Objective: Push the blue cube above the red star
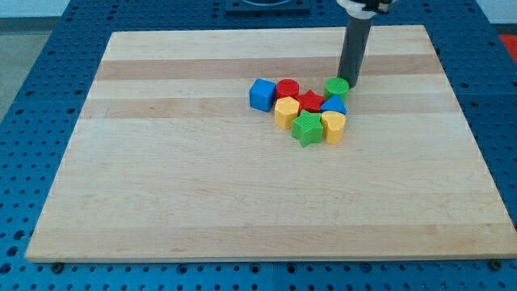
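Observation:
The blue cube (pixel 261 94) sits at the left end of a tight cluster of blocks on the wooden board (pixel 202 186). The red star (pixel 312 102) lies in the cluster's middle, to the right of the blue cube, with a red cylinder (pixel 287 89) between them at the top. My tip (pixel 349 82) is at the cluster's upper right, touching or almost touching the right side of a green cylinder (pixel 336 86). The tip is well to the right of the blue cube.
A yellow block (pixel 287 112) sits below the red cylinder. A green star (pixel 307 128) and a yellow block (pixel 333 126) form the cluster's bottom. A blue block (pixel 334 106) lies right of the red star. The blue pegboard table (pixel 32 97) surrounds the board.

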